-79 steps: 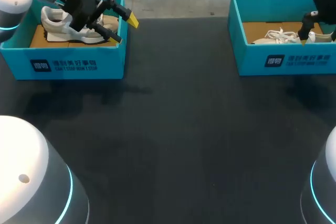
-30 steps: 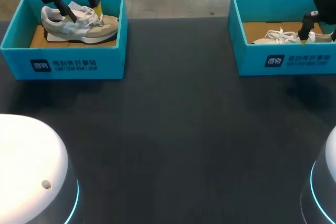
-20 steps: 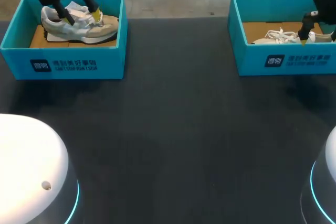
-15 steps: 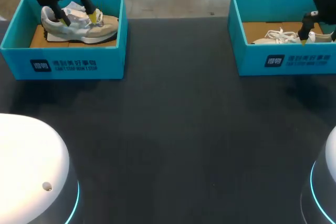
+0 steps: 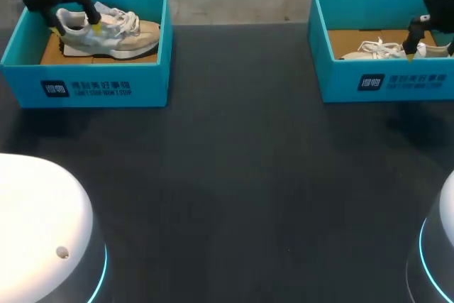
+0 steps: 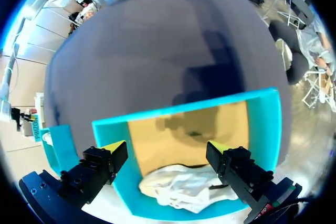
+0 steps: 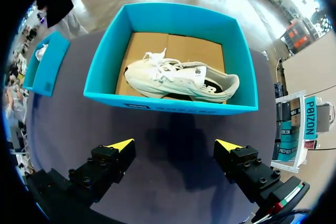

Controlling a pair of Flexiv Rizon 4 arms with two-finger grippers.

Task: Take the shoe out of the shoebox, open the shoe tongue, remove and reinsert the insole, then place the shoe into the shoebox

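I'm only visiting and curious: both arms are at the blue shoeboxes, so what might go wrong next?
The left end effector is open over the white shoe; one finger sits above the left shoebox wall and may snag it.
The right end effector hangs outside the right shoebox near wall, which could block its reach.

Looked down on a dark table [image 5: 234, 175], found one teal shoebox [image 5: 106, 86] resting on it right under the left gripper [image 6: 167, 147], found a second teal shoebox [image 7: 168, 103] just ahead of the right gripper [image 7: 175, 145], well apart from the first.
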